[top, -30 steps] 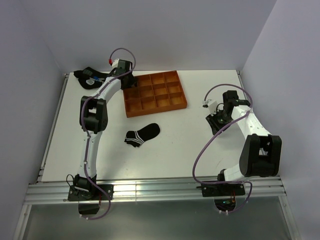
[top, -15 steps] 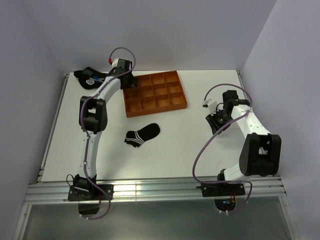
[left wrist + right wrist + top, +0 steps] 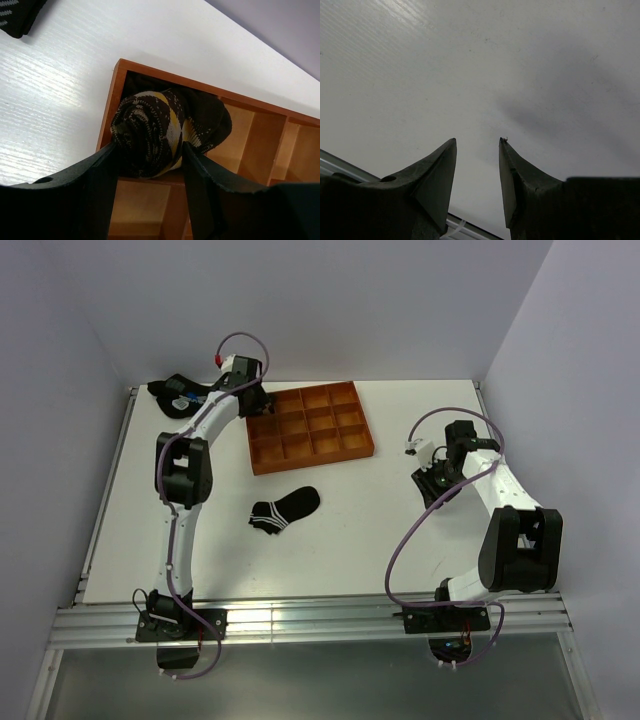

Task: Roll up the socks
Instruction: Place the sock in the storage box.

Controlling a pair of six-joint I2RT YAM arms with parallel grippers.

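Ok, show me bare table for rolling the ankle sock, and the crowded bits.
Bare: the stretch between ankle sock, tray and right arm; also the strip left of the left arm. Crowded: far-left corner, with bundle, left gripper and argyle sock.

The rolled argyle sock (image 3: 150, 125) is dark brown and black, crossed with cream diamond lines and one yellow band. The ankle sock (image 3: 287, 509) is black, with thin white stripes at its 8 o'clock end. The tray (image 3: 312, 426) is orange-brown. The table (image 3: 350, 530) is white with a faint grain. At its 10 o'clock corner, a dark sock bundle (image 3: 176, 393) carries blue and white marks. Both arms are white with black joints and purple cables (image 3: 400, 550). The left hand (image 3: 150, 146) and the right hand (image 3: 477, 142) are black.
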